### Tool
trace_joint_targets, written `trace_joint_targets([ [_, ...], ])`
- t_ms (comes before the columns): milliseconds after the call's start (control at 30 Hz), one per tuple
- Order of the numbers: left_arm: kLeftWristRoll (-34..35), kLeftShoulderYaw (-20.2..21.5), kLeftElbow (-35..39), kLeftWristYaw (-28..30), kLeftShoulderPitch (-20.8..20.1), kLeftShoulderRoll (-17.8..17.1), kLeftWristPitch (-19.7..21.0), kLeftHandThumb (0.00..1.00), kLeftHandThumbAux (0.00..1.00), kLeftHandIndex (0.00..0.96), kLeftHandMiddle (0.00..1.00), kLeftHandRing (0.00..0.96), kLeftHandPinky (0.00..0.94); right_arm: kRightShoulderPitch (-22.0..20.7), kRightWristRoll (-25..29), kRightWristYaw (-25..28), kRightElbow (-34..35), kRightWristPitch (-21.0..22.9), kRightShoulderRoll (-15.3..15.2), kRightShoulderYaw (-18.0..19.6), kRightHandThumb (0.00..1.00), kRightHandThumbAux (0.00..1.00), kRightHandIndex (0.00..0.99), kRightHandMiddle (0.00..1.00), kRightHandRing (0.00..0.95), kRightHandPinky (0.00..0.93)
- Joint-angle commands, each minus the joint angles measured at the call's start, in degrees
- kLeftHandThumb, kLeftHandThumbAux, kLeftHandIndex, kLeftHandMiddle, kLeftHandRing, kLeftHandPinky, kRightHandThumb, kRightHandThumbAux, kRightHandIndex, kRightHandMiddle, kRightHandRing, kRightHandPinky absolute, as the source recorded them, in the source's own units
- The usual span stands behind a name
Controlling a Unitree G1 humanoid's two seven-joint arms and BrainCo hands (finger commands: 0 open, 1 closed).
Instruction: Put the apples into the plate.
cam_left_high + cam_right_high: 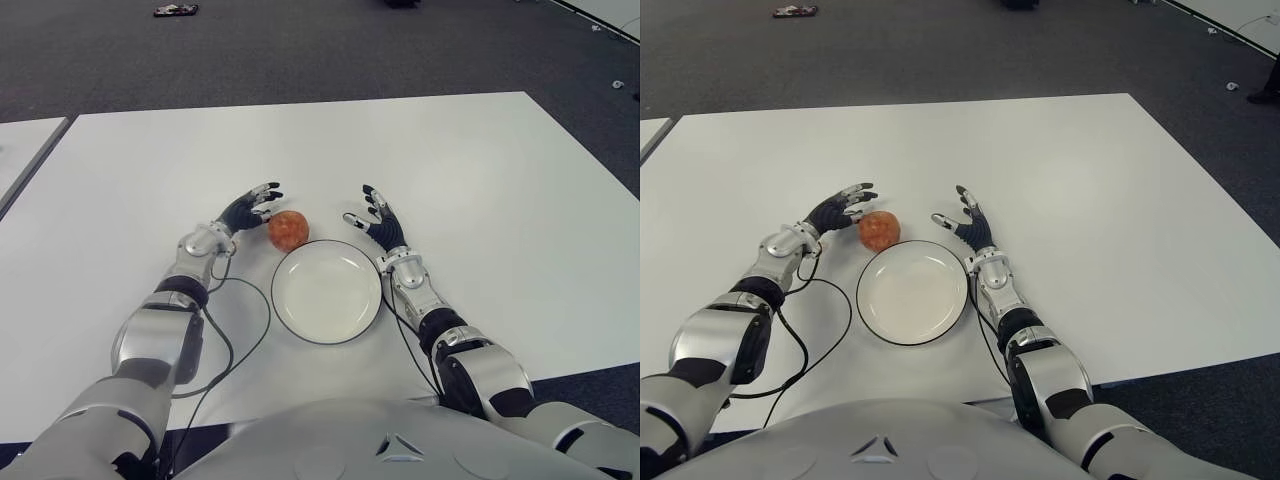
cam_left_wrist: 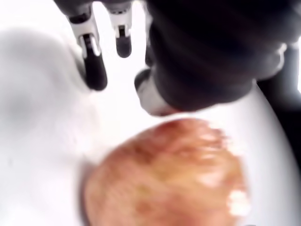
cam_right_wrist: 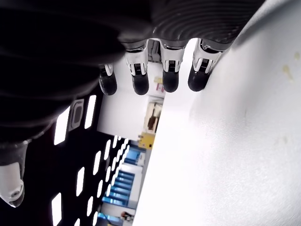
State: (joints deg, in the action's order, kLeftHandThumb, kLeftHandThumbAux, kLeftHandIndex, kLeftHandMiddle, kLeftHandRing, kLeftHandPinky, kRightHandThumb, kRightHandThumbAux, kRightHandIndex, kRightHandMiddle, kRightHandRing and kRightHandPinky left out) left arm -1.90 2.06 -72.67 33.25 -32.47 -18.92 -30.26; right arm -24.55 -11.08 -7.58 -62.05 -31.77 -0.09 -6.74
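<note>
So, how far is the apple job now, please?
Nothing is done yet: the plate is empty. The one apple in view sits on the table just beyond the plate's far left rim. The left hand is open beside it, not gripping. The right hand is open, beyond the plate's right side. Grasping and placing remain.

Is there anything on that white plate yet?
No, the plate holds nothing; its whole inside shows bare. The one apple sits on the table just beyond its rim, beside the open left robot hand. The right robot hand is open too.
</note>
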Motion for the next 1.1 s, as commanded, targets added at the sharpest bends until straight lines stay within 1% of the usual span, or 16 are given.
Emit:
trace_joint_targets([
  [33,4.04,2.96,-0.47,10.32,-0.64,-0.45,4.89,0.53,0.143,0.004,0.002,0.002,0.014,1.94,-0.65,1.14,-1.82,2.59,0.35,-0.67,0.055,0.536,0.0,0.0,0.0,0.005],
  [133,7.0,5.43,-0.65,15.93,-1.13,-0.81,7.69,0.498,0.102,0.001,0.0,0.0,0.004,1.94,-0.67,1.12,-1.86,2.36,0.32,-0.71,0.055,0.538,0.0,0.0,0.0,0.006],
  [200,8.17,6.62,-0.64,18.01,-1.48,-1.25,9.06,0.484,0.084,0.0,0.0,0.0,0.002,1.91,-0.71,1.03,-1.96,2.26,0.32,-0.74,0.056,0.539,0.0,0.0,0.0,0.006],
  [233,8.54,7.03,-0.59,18.61,-1.65,-1.43,9.62,0.453,0.077,0.0,0.0,0.0,0.001,1.86,-0.72,0.99,-2.03,2.24,0.31,-0.73,0.056,0.539,0.0,0.0,0.0,0.009],
  [267,8.78,7.39,-0.46,18.6,-1.95,-1.68,10.2,0.442,0.074,0.0,0.0,0.0,0.001,1.84,-0.73,0.98,-2.05,2.19,0.29,-0.74,0.056,0.539,0.0,0.0,0.0,0.01],
  [300,8.91,7.65,-0.35,18.59,-2.15,-1.84,10.61,0.379,0.075,0.0,0.0,0.0,0.0,1.84,-0.74,0.98,-2.06,2.15,0.28,-0.74,0.056,0.538,0.0,0.0,0.0,0.011],
  [433,10.18,9.27,0.07,18.17,-3.0,-1.83,13.53,0.22,0.079,0.0,0.0,0.0,0.0,1.8,-0.84,0.89,-2.07,2.14,0.31,-0.77,0.056,0.535,0.0,0.0,0.0,0.015],
  [533,11.32,10.57,0.09,18.09,-3.42,-1.76,16.29,0.15,0.083,0.0,0.0,0.0,0.0,1.7,-0.92,0.74,-2.11,2.28,0.41,-0.79,0.056,0.532,0.0,0.0,0.0,0.017],
  [633,11.74,11.16,0.19,18.02,-3.69,-1.92,18.09,0.1,0.083,0.0,0.0,0.0,0.0,1.72,-0.88,0.74,-2.09,2.18,0.44,-0.76,0.056,0.531,0.0,0.0,0.0,0.017],
  [733,11.83,11.42,0.32,18.0,-3.77,-2.2,19.16,0.066,0.079,0.0,0.0,0.0,0.0,1.85,-0.89,0.77,-1.97,1.99,0.47,-0.78,0.055,0.532,0.0,0.0,0.0,0.015],
  [1000,12.01,11.78,0.62,18.06,-3.75,-2.29,19.89,0.031,0.068,0.0,0.0,0.0,0.0,1.99,-0.9,0.8,-1.81,1.82,0.47,-0.82,0.056,0.534,0.0,0.0,0.0,0.01],
  [1067,12.37,12.07,0.91,18.05,-4.02,-1.79,19.99,0.021,0.064,0.0,0.0,0.0,0.0,2.01,-1.0,0.73,-1.74,1.81,0.48,-0.9,0.057,0.533,0.0,0.0,0.0,0.008],
  [1100,12.94,12.21,2.02,18.44,-4.2,-1.0,20.24,0.016,0.062,0.0,0.0,0.0,0.0,1.99,-1.06,0.6,-1.72,1.86,0.5,-0.93,0.057,0.533,0.0,0.0,0.0,0.006],
])
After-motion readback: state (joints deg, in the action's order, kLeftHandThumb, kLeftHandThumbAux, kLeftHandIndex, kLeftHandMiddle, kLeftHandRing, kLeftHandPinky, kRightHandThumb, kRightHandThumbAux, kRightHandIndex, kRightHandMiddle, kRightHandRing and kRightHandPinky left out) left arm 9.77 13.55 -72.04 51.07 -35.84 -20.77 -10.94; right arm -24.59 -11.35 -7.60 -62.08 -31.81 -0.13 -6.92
